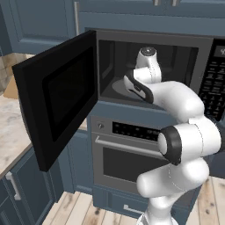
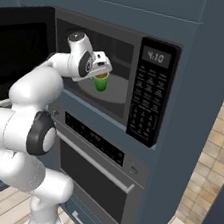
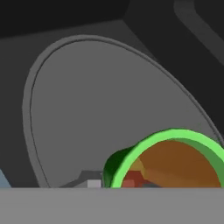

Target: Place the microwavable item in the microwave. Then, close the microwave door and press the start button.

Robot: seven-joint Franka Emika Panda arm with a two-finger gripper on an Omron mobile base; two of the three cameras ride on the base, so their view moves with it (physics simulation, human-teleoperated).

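Observation:
The microwave [image 2: 150, 89] stands open, its wide black door [image 1: 57, 96] swung out to the left. My arm reaches into the dark cavity. In the right base view my gripper [image 2: 100, 76] is shut on the rim of the small bright green cup [image 2: 101, 82], the microwavable item, which sits low over the round grey turntable [image 2: 118, 90]. The hand view looks down on the turntable [image 3: 100, 109], with the cup [image 3: 175, 157] and its orange-brown inside at the bottom right. My fingertips show at the bottom edge. In the left base view my wrist [image 1: 147, 61] hides the cup.
The keypad panel [image 1: 215, 83] runs down the microwave's right side. Below is an oven [image 1: 132, 154] with a long silver bar handle [image 2: 94, 162]. A pale stone counter [image 1: 9, 132] lies at the left, behind the open door. Blue cabinets surround everything.

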